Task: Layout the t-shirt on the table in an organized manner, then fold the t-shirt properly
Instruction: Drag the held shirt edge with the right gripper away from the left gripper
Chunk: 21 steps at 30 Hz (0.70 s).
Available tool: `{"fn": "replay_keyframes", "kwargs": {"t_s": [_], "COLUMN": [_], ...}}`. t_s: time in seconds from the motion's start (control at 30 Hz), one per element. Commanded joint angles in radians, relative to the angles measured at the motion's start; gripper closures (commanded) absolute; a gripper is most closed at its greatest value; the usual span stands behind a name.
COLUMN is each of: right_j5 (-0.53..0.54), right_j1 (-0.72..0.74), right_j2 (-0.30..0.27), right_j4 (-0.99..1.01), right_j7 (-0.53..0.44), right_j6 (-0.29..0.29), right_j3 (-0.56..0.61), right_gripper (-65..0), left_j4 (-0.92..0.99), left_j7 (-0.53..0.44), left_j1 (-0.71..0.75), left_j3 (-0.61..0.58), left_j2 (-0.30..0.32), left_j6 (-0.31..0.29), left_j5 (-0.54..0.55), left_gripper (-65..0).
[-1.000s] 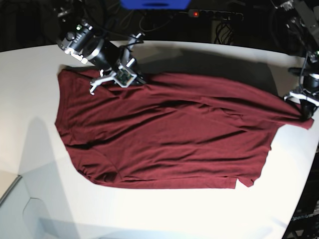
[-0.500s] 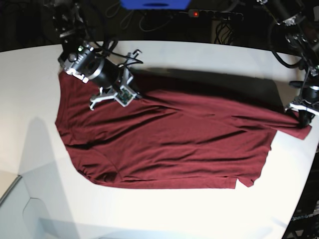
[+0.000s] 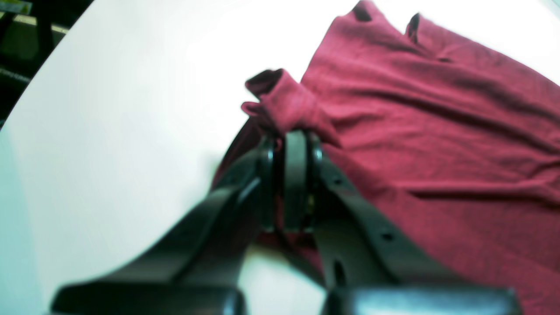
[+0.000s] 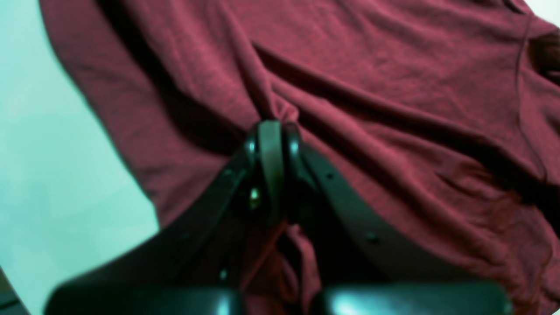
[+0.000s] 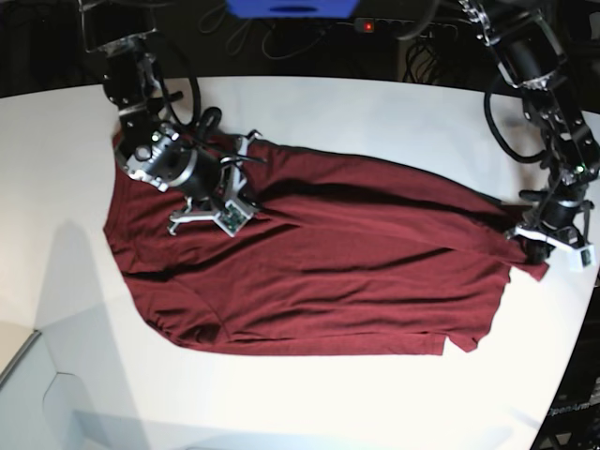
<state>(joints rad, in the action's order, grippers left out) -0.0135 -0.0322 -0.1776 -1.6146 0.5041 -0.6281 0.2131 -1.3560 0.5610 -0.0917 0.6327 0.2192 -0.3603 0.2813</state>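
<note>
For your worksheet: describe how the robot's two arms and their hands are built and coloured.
Both arms are black, jointed segments with loose black cables looping alongside. The right hand has a silver-grey wrist mount and white bracket pieces; the left hand shows white fittings too. Up close, the fingers are black, curved, with small holes.

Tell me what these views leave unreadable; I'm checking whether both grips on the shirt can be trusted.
- Right wrist view: the right gripper fingertips are buried in bunched t-shirt; which part of the shirt it holds cannot be told.
- Base view: the left gripper is small and dark at the table edge; its jaws are unreadable.
- Left wrist view: its own arm covers the fabric beneath the left gripper.
</note>
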Motion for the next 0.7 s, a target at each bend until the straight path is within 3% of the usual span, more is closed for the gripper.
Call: {"fn": "replay_keyframes", "kwargs": {"t_s": [0.0, 0.1, 0.3, 0.47, 0.67], "right_j5": [0.014, 0.014, 0.014, 0.014, 0.013], "right_j1": [0.027, 0.050, 0.085, 0.091, 0.084], "right_j2": [-0.001, -0.001, -0.001, -0.006, -0.010], "right_j4": [-0.002, 0.038, 0.104, 0.119, 0.092], "right_j7": [-0.023, -0.025, -0.026, -0.025, -0.022], "right_j6": [0.000, 0.000, 0.000, 0.000, 0.001], "right_j3": [-0.002, -0.002, -0.004, -0.004, -0.013], "right_gripper": [0.0, 0.0, 0.0, 0.0, -15.8], "left_j4": [-0.001, 0.046, 0.154, 0.203, 0.229], "left_j7": [-0.028, -0.028, -0.031, -0.031, -0.031], "left_j1": [-0.032, -0.069, -0.153, -0.182, -0.188], "left_j3": [-0.006, -0.010, -0.009, -0.009, -0.009], "left_j2": [0.018, 0.018, 0.018, 0.018, 0.019], "left_j6": [-0.001, -0.001, -0.001, -0.001, -0.001], "left_j5": [0.009, 0.005, -0.110, -0.126, -0.126], "left_gripper": [-0.1, -0.1, -0.1, -0.1, -0.5]}}
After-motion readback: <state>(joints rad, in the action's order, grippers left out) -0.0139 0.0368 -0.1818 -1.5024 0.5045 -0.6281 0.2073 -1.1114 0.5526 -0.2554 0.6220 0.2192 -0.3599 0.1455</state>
